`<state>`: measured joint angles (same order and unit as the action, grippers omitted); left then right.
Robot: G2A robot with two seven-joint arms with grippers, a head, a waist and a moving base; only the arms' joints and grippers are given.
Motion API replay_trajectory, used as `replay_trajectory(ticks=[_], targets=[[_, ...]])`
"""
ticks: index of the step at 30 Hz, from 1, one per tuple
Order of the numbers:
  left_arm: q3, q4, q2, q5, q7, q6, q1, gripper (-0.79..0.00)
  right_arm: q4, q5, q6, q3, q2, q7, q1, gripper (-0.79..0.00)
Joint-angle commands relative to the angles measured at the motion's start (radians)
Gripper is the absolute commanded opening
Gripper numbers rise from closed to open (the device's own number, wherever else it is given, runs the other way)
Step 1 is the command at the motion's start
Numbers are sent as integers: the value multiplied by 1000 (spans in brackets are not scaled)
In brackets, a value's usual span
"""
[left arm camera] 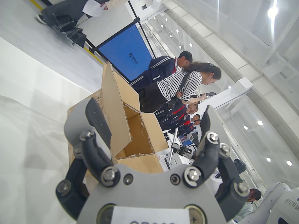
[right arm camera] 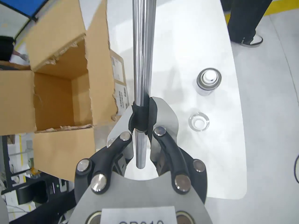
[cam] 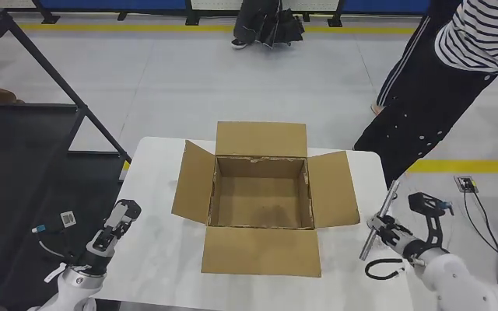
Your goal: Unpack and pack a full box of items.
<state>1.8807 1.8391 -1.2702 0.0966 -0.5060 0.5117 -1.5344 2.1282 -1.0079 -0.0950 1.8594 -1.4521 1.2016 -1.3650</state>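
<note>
**Ana:** Right gripper [right arm camera: 142, 113] up close, fingers pinched tight round a polished steel rod [right arm camera: 143, 36]. It grips near the middle, so a good length sticks out on both sides.

**Ben:** And the box [cam: 261, 253]?

**Ana:** Middle of the table [cam: 156, 233], all four flaps splayed outward, nothing inside that I can see. Flaps folded back like that leave the mouth wide for loading, I'd say.

**Ben:** So the rod's outside the box?

**Ana:** Yes, just beside the box's right flap, angled away from the robot.

**Ben:** Anything else out?

**Ana:** Spray can [right arm camera: 208, 80] standing upright, and a clear round cap [right arm camera: 199, 122] near it but not touching. Both are on the table to the right of the box, probably waiting to go in.

**Ben:** Left gripper [left arm camera: 150, 111]?

**Ana:** Spread wide, holding nothing, low beyond the box's left flap and facing the box.
</note>
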Motion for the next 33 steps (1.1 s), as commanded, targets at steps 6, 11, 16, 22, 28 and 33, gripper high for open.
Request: replay_trajectory(ticks=[6, 11, 16, 22, 28, 33], targets=[[0, 0, 0, 0, 0, 0, 0, 0, -157, -97, 26, -79, 19, 103, 74, -785], [0, 0, 0, 0, 0, 0, 0, 0, -239, -135, 21, -120, 27, 127, 99, -785], [0, 0, 0, 0, 0, 0, 0, 0, -301, -145, 28, -150, 33, 128, 111, -785], [0, 0, 0, 0, 0, 0, 0, 0, -376, -176, 29, -200, 39, 106, 135, -785], [0, 0, 0, 0, 0, 0, 0, 0, -473, -184, -6, -224, 43, 89, 186, -785], [0, 0, 0, 0, 0, 0, 0, 0, -514, -186, -1, -240, 49, 94, 213, -785]])
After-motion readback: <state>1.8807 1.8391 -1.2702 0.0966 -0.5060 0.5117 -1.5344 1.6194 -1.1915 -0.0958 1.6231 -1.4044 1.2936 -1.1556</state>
